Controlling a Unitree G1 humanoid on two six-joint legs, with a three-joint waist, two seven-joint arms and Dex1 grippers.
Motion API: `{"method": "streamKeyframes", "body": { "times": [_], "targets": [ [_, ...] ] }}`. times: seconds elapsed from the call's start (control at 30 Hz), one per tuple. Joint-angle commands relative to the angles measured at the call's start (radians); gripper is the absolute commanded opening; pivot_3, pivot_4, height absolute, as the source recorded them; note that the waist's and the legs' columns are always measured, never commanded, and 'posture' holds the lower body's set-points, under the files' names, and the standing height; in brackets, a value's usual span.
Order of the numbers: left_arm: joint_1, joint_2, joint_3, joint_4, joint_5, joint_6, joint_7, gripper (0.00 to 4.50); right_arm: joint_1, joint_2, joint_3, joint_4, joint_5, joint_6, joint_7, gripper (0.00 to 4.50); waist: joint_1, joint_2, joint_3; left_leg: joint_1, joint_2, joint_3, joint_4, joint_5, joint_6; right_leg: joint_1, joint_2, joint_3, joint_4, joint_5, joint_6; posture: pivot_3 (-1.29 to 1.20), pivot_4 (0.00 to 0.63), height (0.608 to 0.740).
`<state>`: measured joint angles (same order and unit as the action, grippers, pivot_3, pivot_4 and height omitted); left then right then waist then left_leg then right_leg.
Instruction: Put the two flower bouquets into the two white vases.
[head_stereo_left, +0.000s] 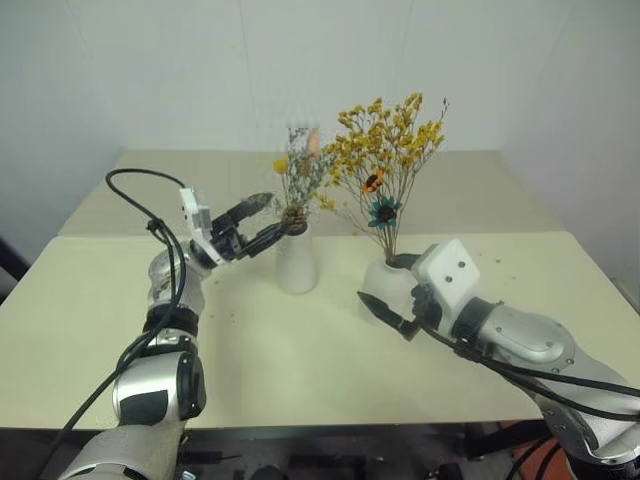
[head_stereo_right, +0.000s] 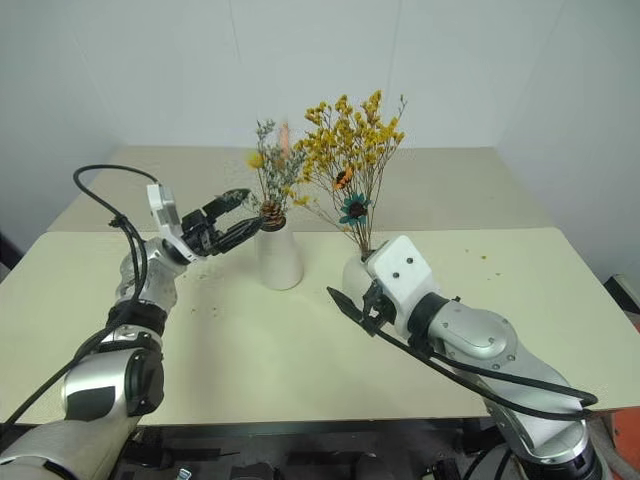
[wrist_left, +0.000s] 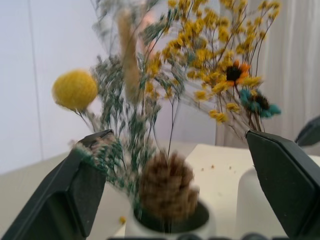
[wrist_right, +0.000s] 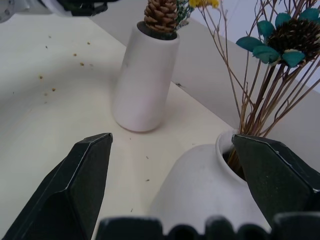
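Observation:
The small grey-green sprig (head_stereo_left: 298, 182), with its yellow ball (wrist_left: 75, 90) and brown cone (wrist_left: 166, 187), stands in the taller white vase (head_stereo_left: 297, 262) at the table's middle. My left gripper (head_stereo_left: 272, 216) is open just left of that vase's mouth. Its fingers stand wide apart and off the stems. The bushy yellow bouquet (head_stereo_left: 388, 138) stands in the squat narrow-necked vase (head_stereo_left: 386, 286) to the right. My right gripper (wrist_right: 172, 145) is open, close in front of this vase and holding nothing.
Both vases stand on a cream table (head_stereo_left: 300, 350) against a white wall. Small flower crumbs (wrist_right: 47, 90) lie scattered on the tabletop left of the taller vase. A black cable (head_stereo_left: 140, 200) loops over my left arm.

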<state>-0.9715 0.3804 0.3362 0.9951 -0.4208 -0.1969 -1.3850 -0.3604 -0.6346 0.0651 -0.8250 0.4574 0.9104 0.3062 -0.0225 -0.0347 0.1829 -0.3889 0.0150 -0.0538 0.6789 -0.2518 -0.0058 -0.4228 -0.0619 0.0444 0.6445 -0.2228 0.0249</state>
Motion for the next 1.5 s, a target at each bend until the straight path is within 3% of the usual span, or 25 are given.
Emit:
{"method": "streamKeyframes", "body": {
  "times": [0.03, 0.27, 0.53, 0.67, 0.8, 1.17, 1.5],
  "targets": [
    [0.026, 0.042, 0.026, -0.106, -0.041, 0.031, 0.027, 4.49, 0.007, 0.011, -0.03, -0.017, -0.016, -0.038, 0.003, 4.5, 0.001, 0.0, 0.0, 0.0, 0.0, 0.0, 0.0, 0.0, 0.0, 0.0, 0.0, 0.0, 0.0, 0.0, 0.0, 0.0, 0.15, 0.74],
    [0.166, 0.145, 0.081, -0.418, -0.177, 0.236, 0.065, 4.49, 0.076, -0.021, -0.142, -0.051, 0.02, -0.026, 0.05, 4.5, 0.001, 0.0, 0.0, 0.0, 0.001, 0.0, 0.0, 0.0, 0.0, 0.0, 0.0, 0.0, 0.0, 0.0, 0.0, 0.0, 0.15, 0.74],
    [0.394, 0.347, 0.085, -0.723, -0.209, 0.379, 0.048, 4.49, 0.295, -0.143, -0.514, -0.078, 0.156, -0.04, 0.252, 4.5, 0.008, 0.0, 0.0, 0.003, 0.001, 0.001, -0.001, 0.0, 0.0, 0.002, 0.0, 0.0, 0.0, 0.0, 0.0, 0.0, 0.15, 0.74],
    [0.516, 0.438, 0.038, -0.869, -0.166, 0.383, 0.002, 4.49, 0.423, -0.24, -0.75, -0.006, 0.209, -0.072, 0.454, 4.5, 0.01, 0.0, 0.0, 0.004, 0.002, 0.001, -0.001, 0.0, 0.0, 0.003, 0.0, 0.0, 0.0, -0.001, 0.0, 0.0, 0.15, 0.74],
    [0.585, 0.476, 0.015, -0.981, -0.16, 0.402, 0.02, 4.49, 0.529, -0.312, -0.894, 0.08, 0.188, -0.128, 0.609, 4.5, 0.011, 0.0, 0.0, 0.004, 0.002, 0.002, -0.001, 0.0, 0.0, 0.005, 0.0, 0.0, -0.002, -0.002, 0.002, 0.0, 0.15, 0.74],
    [0.598, 0.453, -0.003, -1.057, -0.215, 0.471, 0.074, 4.49, 0.578, -0.341, -0.926, 0.173, 0.113, -0.198, 0.636, 4.5, 0.006, 0.0, 0.0, 0.004, 0.003, 0.004, -0.001, 0.0, 0.0, 0.004, 0.001, 0.002, -0.002, -0.005, 0.007, 0.0, 0.15, 0.74],
    [0.533, 0.447, -0.052, -0.997, -0.187, 0.443, 0.088, 4.49, 0.612, -0.303, -0.953, 0.145, 0.12, -0.192, 0.607, 4.5, 0.008, 0.0, 0.0, 0.005, 0.003, 0.004, -0.001, 0.0, 0.0, 0.004, 0.001, 0.002, -0.002, -0.005, 0.007, 0.0, 0.15, 0.74]
  ]
}}
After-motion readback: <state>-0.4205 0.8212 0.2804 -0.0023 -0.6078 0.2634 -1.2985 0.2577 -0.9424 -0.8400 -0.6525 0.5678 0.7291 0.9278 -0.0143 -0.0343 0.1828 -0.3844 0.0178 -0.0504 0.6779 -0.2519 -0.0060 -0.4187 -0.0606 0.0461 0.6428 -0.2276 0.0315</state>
